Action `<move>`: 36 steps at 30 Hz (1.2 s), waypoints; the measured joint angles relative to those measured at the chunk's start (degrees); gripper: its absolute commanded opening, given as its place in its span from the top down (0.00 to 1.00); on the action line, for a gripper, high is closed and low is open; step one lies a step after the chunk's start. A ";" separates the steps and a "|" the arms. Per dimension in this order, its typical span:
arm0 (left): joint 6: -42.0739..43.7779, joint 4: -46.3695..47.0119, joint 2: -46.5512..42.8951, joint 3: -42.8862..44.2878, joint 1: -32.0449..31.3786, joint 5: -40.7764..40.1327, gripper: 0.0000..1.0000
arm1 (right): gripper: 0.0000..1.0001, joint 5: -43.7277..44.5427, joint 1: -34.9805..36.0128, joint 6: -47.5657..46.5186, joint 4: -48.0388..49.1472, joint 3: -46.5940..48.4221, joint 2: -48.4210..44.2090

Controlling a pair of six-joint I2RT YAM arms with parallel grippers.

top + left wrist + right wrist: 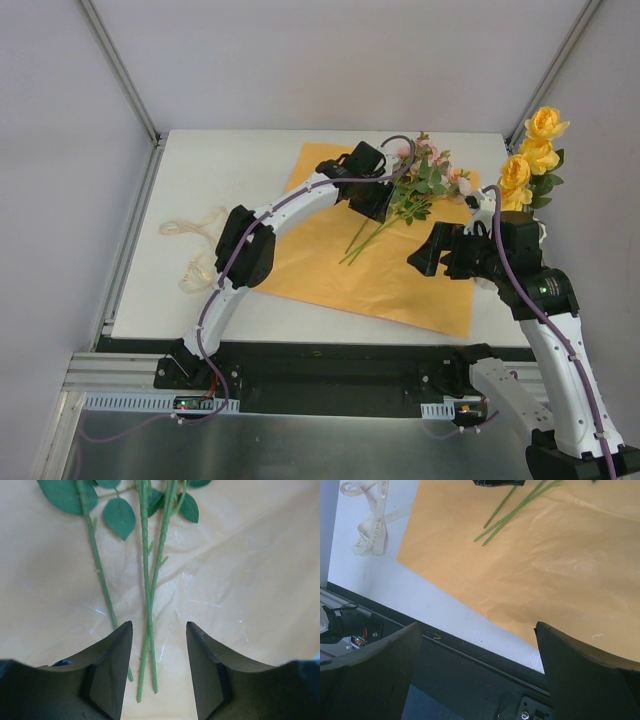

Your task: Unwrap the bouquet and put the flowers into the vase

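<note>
Now, left end effector (159,630) half-open astride thin green stems (148,580), gripping nothing.
Right end effector (477,630) wide, empty; closing low could pinch orange paper sheet (240,555).

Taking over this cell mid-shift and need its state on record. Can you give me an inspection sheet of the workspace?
Surface: white table, orange paper sheet spread flat on it.
Job's things: pink flowers and loose stems lie on sheet; yellow roses stand upright at right; vase not clearly seen.
Clutter: cream ribbon on table, left of sheet.
Grippers: left gripper open over stems; right gripper open, empty.
Cables: purple cables along both arms.
Surroundings: white walls, metal frame.
</note>
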 measured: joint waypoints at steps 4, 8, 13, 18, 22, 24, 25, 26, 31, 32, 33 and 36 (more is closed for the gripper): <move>1.46 0.09 0.68 2.82 0.00 -4.57 0.59 | 0.00 0.26 0.00 0.11 -0.02 0.00 0.00; 3.91 0.22 3.06 5.88 0.04 -8.13 0.60 | 0.00 0.66 0.02 0.20 -0.02 0.00 0.00; 5.16 0.07 6.78 8.09 0.00 -11.02 0.67 | 0.00 0.66 0.04 0.50 0.00 0.00 0.07; 5.07 -0.04 9.53 8.41 0.00 -12.94 0.69 | 0.00 0.70 0.04 1.05 0.00 0.00 0.44; 4.96 -0.55 10.47 8.31 -0.13 -13.73 0.74 | 0.00 0.87 0.04 1.22 0.00 0.00 0.59; 4.92 -0.61 10.47 8.31 -0.33 -14.23 0.76 | 0.00 0.81 0.04 1.57 0.02 0.00 0.68; 4.92 -0.57 10.47 8.31 -0.42 -14.34 0.77 | 0.00 0.81 0.04 1.79 0.04 0.00 0.72; 4.94 -0.59 10.49 8.31 -0.52 -14.36 0.79 | 0.00 0.74 0.04 2.05 0.07 0.00 0.74; 4.98 -0.63 11.10 8.31 -0.98 -14.53 0.81 | 0.00 0.59 0.07 3.23 0.11 -0.07 0.76; 4.98 -0.66 11.28 8.31 -1.18 -14.60 0.81 | 0.00 0.59 0.07 3.37 0.20 -0.15 0.76; 5.01 -0.70 11.43 8.31 -1.18 -14.73 0.81 | 0.00 0.59 0.11 3.61 0.33 -0.28 0.76; 5.11 -0.61 11.78 8.33 -1.18 -14.95 0.81 | 0.00 0.61 0.28 4.13 0.48 -0.68 0.85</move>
